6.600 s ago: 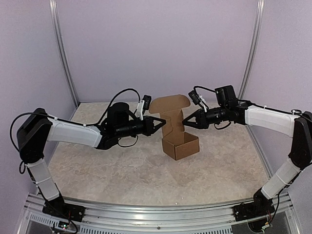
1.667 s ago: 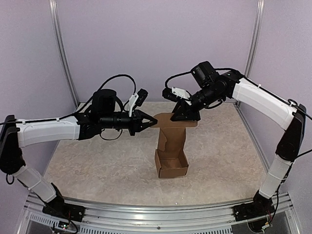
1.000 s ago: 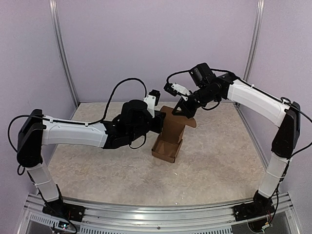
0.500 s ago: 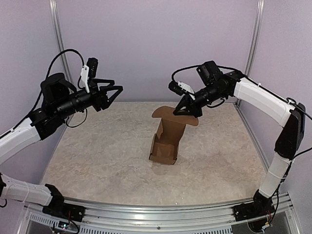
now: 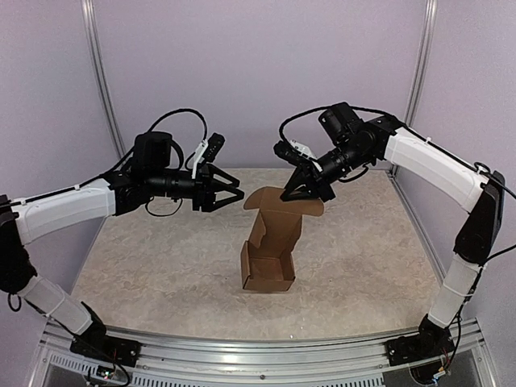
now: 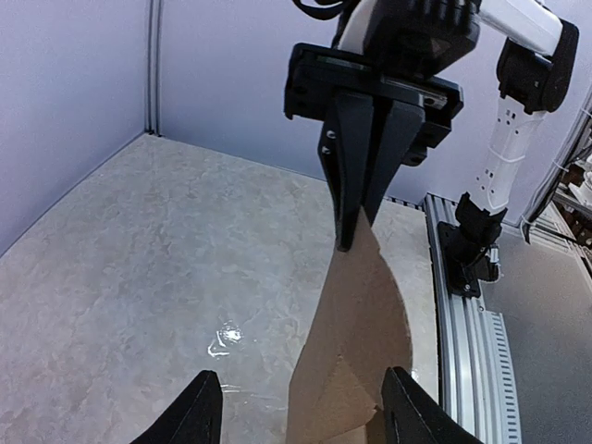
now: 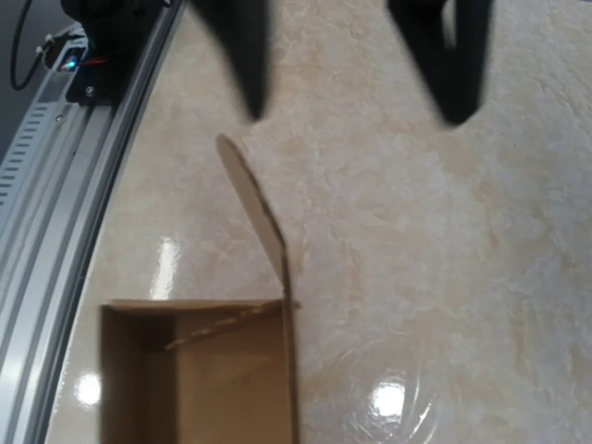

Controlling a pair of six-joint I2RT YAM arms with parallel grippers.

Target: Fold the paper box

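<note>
The top external camera sits high behind both arm bases, facing forward and down, far enough back to take in the whole beige marbled table [image 5: 145,274]. The left wrist camera looks roughly level across it, close to the plain brown cardboard box [image 6: 356,361]. The right wrist camera looks steeply down into that box; blurred dark shapes at its top edge are probably the left jaws. All three views share box and table.

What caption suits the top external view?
Right gripper holds the paper box by its raised lid; left gripper open, apart from it.
</note>
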